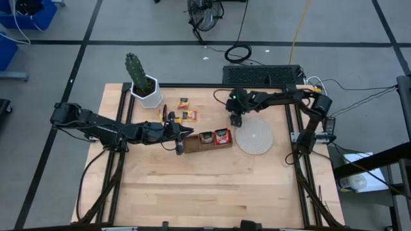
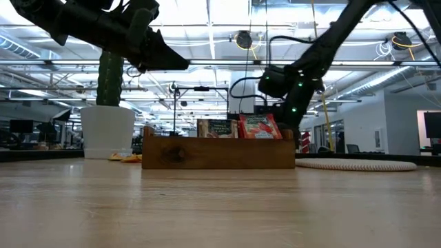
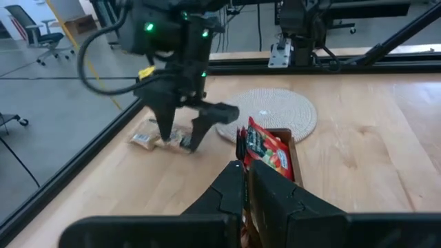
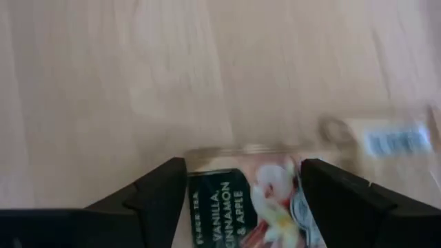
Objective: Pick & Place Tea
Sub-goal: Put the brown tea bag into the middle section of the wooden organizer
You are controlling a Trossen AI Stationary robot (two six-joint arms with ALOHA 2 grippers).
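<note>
I'm seeing the right gripper [image 3: 180,134] pointing straight down near the table's far edge, its fingers [image 4: 162,189] standing wide apart. I'm holding the left arm stretched low across the table, the left gripper [image 1: 182,140] hovering with fingers pressed together.

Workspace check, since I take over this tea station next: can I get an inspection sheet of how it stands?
Surface: wooden table, bare near the front.
Job's things: tea sachets stand in the wooden tray; a red one at its end; loose sachets lie behind the tray.
Clutter: potted cactus; round woven disc.
Grippers: left pincer shut, over the tray's end; right pincer open, over a flat sachet on the table.
Cables: black and white leads off the table's right.
Surroundings: keyboard behind the table; fan base on the floor.
</note>
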